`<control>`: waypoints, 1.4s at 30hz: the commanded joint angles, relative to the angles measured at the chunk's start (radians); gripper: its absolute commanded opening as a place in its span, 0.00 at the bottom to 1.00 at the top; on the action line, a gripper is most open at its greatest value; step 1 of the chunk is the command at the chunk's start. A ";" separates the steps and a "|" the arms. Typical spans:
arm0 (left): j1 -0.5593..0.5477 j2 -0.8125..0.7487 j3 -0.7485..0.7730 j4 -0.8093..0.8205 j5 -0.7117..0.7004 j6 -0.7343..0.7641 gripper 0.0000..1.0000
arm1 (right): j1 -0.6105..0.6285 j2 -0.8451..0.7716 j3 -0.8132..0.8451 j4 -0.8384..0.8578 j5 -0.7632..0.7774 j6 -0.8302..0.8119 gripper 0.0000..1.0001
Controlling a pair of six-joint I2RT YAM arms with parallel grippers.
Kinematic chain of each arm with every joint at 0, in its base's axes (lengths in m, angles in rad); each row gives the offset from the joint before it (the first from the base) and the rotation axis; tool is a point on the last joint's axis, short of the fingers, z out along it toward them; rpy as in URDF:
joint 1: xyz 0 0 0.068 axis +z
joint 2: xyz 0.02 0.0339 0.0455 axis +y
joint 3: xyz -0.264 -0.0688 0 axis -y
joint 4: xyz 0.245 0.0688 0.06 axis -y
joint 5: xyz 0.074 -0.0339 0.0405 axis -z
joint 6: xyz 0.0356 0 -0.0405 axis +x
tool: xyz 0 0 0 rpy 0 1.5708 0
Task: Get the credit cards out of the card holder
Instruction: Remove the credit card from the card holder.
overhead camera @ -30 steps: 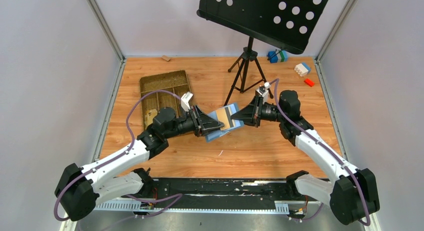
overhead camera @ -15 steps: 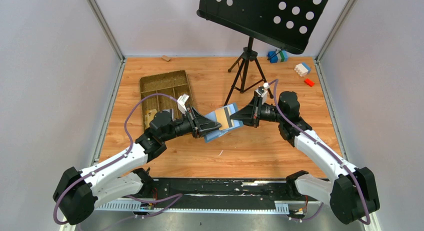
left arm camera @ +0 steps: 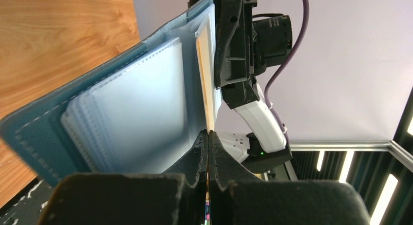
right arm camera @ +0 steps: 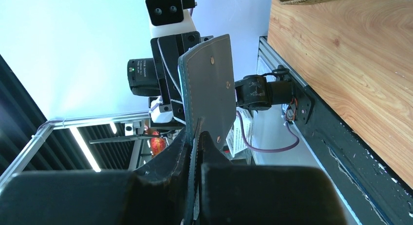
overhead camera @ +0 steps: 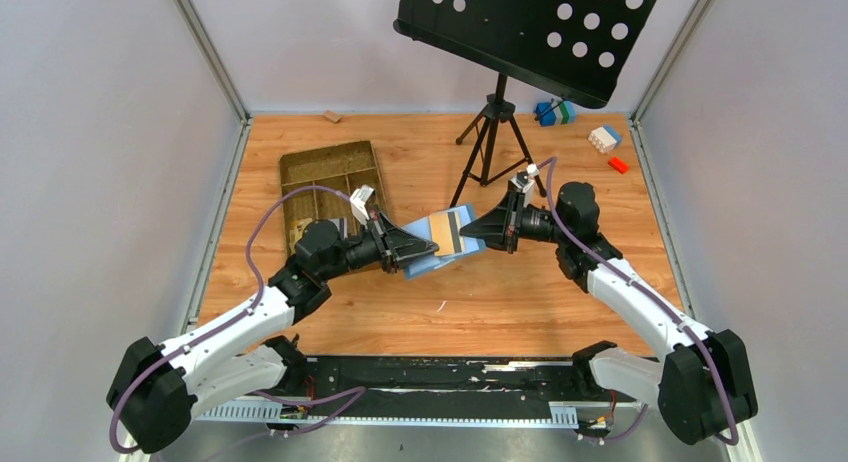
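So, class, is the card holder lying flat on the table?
No, the card holder hangs clear of the table, pinched in the right claw.

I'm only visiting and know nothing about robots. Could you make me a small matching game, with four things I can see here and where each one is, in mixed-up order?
Things:
1. card holder
2. brown tray
3. music stand
4. red block

Places:
A. at the far right of the table
B. standing on its own legs at the far middle
C. held in the air, pinched by the right end effector
D. lying flat at the far left

Pairs: 1-C, 2-D, 3-B, 4-A
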 commanded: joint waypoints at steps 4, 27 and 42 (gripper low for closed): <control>0.083 -0.086 -0.024 -0.059 0.038 0.009 0.00 | -0.020 0.005 0.011 0.060 -0.019 0.014 0.00; 0.081 0.053 0.076 0.004 0.098 0.027 0.26 | -0.017 0.058 0.065 0.102 -0.081 0.019 0.00; 0.111 -0.121 -0.035 -0.161 0.022 0.053 0.00 | -0.125 0.017 0.059 -0.088 -0.069 -0.104 0.00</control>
